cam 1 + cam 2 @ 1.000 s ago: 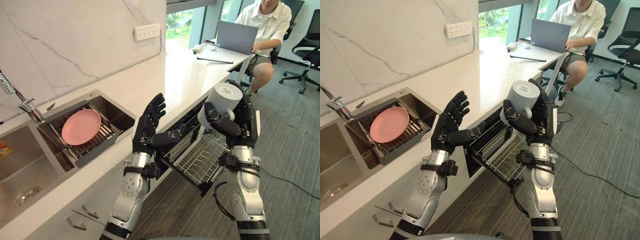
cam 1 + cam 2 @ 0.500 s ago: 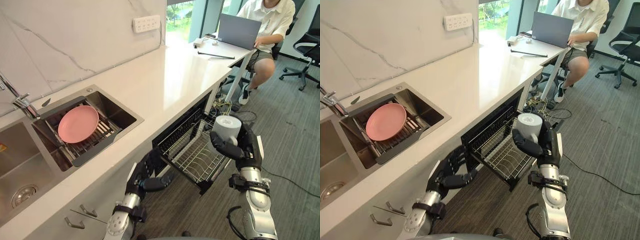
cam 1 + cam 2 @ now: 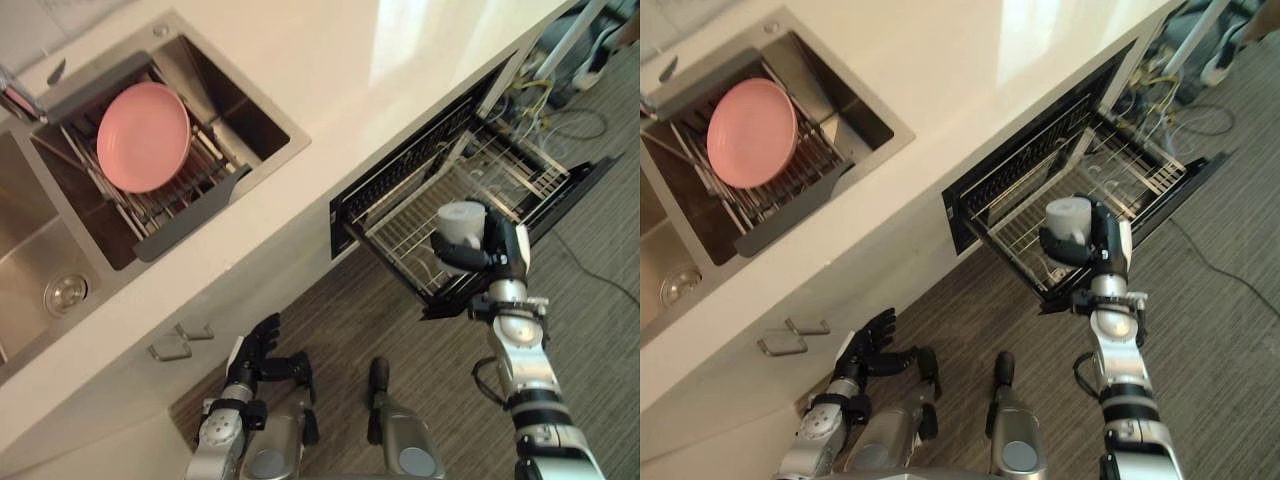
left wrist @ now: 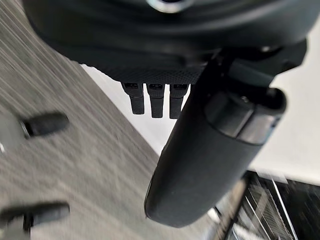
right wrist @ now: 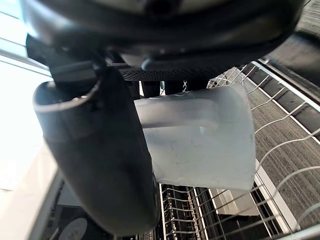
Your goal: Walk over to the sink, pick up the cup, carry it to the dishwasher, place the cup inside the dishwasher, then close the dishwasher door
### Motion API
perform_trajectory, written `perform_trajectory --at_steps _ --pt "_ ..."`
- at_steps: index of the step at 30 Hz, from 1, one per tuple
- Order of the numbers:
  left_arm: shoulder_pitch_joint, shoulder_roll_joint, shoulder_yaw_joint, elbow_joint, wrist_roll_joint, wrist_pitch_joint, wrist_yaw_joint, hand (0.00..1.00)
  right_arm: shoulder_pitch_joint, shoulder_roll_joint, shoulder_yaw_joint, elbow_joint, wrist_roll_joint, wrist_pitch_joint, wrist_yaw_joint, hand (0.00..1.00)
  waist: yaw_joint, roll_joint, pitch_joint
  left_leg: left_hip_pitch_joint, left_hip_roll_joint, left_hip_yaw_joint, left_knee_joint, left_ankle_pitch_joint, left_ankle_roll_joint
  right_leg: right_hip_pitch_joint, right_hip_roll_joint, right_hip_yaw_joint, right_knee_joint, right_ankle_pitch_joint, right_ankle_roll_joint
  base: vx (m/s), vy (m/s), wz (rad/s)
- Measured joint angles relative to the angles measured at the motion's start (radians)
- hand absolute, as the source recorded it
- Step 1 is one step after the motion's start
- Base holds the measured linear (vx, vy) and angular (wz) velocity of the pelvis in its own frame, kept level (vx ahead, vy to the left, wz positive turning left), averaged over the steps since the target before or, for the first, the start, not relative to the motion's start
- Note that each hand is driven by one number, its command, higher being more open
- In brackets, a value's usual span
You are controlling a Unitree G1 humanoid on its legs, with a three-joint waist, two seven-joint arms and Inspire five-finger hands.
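The long white stone countertop (image 3: 330,60) runs well above the right hand, and the black dishwasher (image 3: 400,165) sits open under its edge. The dishwasher's dark door (image 3: 575,185) is folded down and its silver wire rack (image 3: 400,235) is pulled out. This rack matters most for the next move. It lies right under the right hand (image 3: 495,255) and goes on past the fingers, toward the dark inside of the machine. The silver-grey right arm reaches up from below, with the palm turned toward the rack. The right hand is wrapped tight around the white plastic cup (image 3: 461,222), with the thumb on one side and the fingers curled around the other. The cup stands about straight up and down in the hand, just over the near part of the rack. I cannot tell if it touches the wires yet. I think the cup only needs to go down a little to rest inside. The left hand (image 3: 258,355) is well apart from the cup. It hangs low by the white cupboard front with loose, straight fingers and holds nothing, so the right hand is the one to use.
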Motion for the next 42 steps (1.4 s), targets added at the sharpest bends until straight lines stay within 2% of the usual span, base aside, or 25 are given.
perform_trajectory --at_steps 7,10,17,18,30,35,38,41,42 --pt "-0.073 0.008 0.073 0.069 -0.006 -0.018 0.073 0.9 -0.174 -0.113 0.0 0.104 0.0 0.004 -0.075 0.3 0.024 0.03 0.064 -0.053 -0.003 -0.025 0.022 0.002 0.002 -0.036 -0.005 -0.021 0.008 0.0 0.0 0.01 0.014 0.09" --pt "-0.091 0.008 0.087 0.084 -0.017 -0.031 0.081 0.9 -0.226 -0.121 0.001 0.16 0.0 0.005 -0.077 0.3 0.029 0.044 0.073 -0.074 -0.003 -0.033 0.029 0.002 0.002 -0.055 -0.007 -0.026 0.02 -0.002 -0.002 0.0 0.009 0.06" --pt "-0.126 -0.001 0.092 0.113 -0.044 -0.037 0.085 0.9 -0.228 -0.108 0.041 0.236 0.002 0.026 -0.074 0.3 0.046 0.054 0.093 -0.08 -0.003 -0.047 0.034 0.004 0.005 -0.066 -0.009 -0.036 0.048 -0.016 -0.007 -0.01 0.004 0.05" --pt "-0.132 -0.003 0.093 0.117 -0.044 -0.037 0.087 0.9 -0.228 -0.105 0.041 0.242 0.003 0.027 -0.074 0.9 0.047 0.056 0.096 -0.08 -0.003 -0.048 0.033 0.005 0.005 -0.067 -0.01 -0.038 0.054 -0.018 -0.008 -0.02 0.004 0.08" --pt "-0.157 -0.008 0.097 0.146 -0.044 -0.037 0.105 0.9 -0.225 -0.046 0.028 0.266 0.002 0.043 -0.078 0.9 0.048 0.057 0.098 -0.079 -0.001 -0.052 0.026 0.015 0.002 -0.076 -0.009 -0.039 0.068 -0.024 -0.01 0.0 0.0 0.0" --pt "-0.148 -0.045 0.125 0.136 -0.044 -0.034 0.105 0.9 -0.056 0.035 -0.029 -0.022 -0.001 0.051 -0.099 0.9 0.045 0.043 0.106 -0.011 -0.002 -0.056 0.003 0.014 0.0 -0.014 -0.008 -0.047 0.065 -0.041 -0.009 0.03 -0.003 0.03" --pt "-0.124 -0.045 0.136 0.123 -0.044 -0.033 0.104 0.9 0.08 0.098 -0.036 -0.224 -0.012 0.044 -0.107 0.9 0.024 0.021 0.098 0.035 -0.002 -0.068 -0.013 0.005 -0.012 0.029 -0.007 -0.058 0.068 -0.067 -0.008 0.06 -0.012 0.08" --pt "-0.107 -0.045 0.144 0.121 -0.044 -0.023 0.102 0.9 0.169 0.15 -0.036 -0.333 -0.03 0.039 -0.104 0.9 0.017 0.003 0.089 0.063 -0.001 -0.066 -0.023 -0.004 -0.021 0.053 -0.005 -0.057 0.067 -0.078 -0.007 0.09 -0.024 -0.02" --pt "-0.092 -0.045 0.149 0.121 -0.044 -0.016 0.102 0.9 0.225 0.184 -0.036 -0.382 -0.03 0.038 -0.095 0.9 0.015 -0.012 0.081 0.087 0.0 -0.067 -0.024 -0.009 -0.02 0.076 -0.004 -0.059 0.066 -0.087 -0.006 0.1 -0.03 0.01"
